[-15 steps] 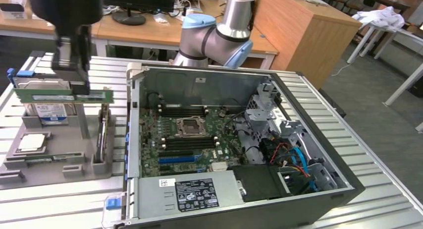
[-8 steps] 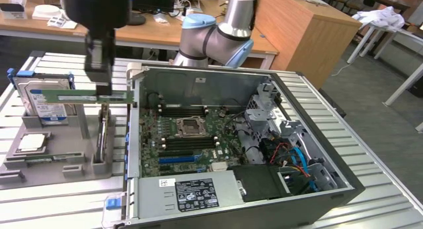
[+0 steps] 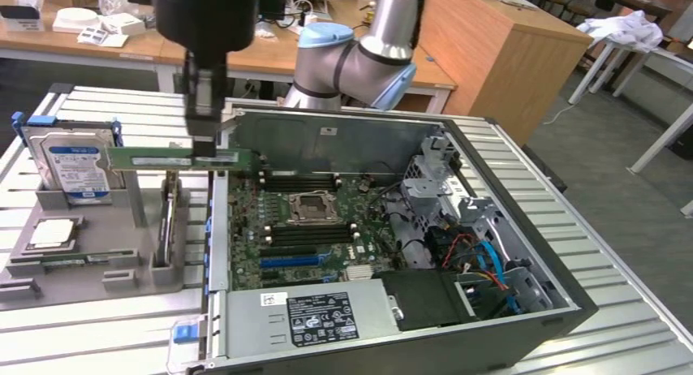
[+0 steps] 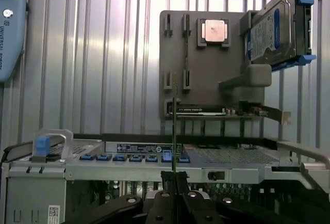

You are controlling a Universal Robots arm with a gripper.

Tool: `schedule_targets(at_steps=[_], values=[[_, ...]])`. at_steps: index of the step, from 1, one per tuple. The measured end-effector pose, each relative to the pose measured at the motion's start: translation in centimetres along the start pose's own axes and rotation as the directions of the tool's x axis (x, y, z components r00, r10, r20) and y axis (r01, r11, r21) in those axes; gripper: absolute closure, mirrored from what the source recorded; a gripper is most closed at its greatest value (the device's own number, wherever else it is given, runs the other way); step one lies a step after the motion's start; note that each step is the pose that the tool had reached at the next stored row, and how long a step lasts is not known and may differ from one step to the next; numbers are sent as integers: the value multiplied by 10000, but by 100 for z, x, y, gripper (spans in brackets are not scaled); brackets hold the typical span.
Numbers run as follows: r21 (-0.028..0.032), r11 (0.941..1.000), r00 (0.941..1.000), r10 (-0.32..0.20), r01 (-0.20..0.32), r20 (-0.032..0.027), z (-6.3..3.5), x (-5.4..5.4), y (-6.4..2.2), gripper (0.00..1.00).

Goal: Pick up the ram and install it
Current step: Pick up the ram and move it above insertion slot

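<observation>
The ram (image 3: 152, 157) is pinched by the gripper (image 3: 206, 152), jaws clamped on its upper edge. It is held level at the exterior view's left-centre, between the grey holder (image 3: 97, 229) and the open case (image 3: 314, 135) (contact edge down, presumably to suit a memory slot (image 3: 303, 180)).

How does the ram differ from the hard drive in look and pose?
The ram is a thin green stick; the hard drive is a thick silver box with a blue-white label. The hand, shut, holds the ram in the air; the hard drive stands in the grey holder. Both are on edge.
</observation>
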State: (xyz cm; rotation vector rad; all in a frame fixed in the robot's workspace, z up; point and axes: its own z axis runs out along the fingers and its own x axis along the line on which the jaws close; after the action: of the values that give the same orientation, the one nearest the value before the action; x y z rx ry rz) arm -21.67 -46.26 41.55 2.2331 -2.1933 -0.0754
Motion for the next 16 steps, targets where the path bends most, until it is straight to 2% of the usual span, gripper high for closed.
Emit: schedule_targets(at_steps=[16], values=[[-24,10000,10000,0,0,1,-27,13,-658,89]])
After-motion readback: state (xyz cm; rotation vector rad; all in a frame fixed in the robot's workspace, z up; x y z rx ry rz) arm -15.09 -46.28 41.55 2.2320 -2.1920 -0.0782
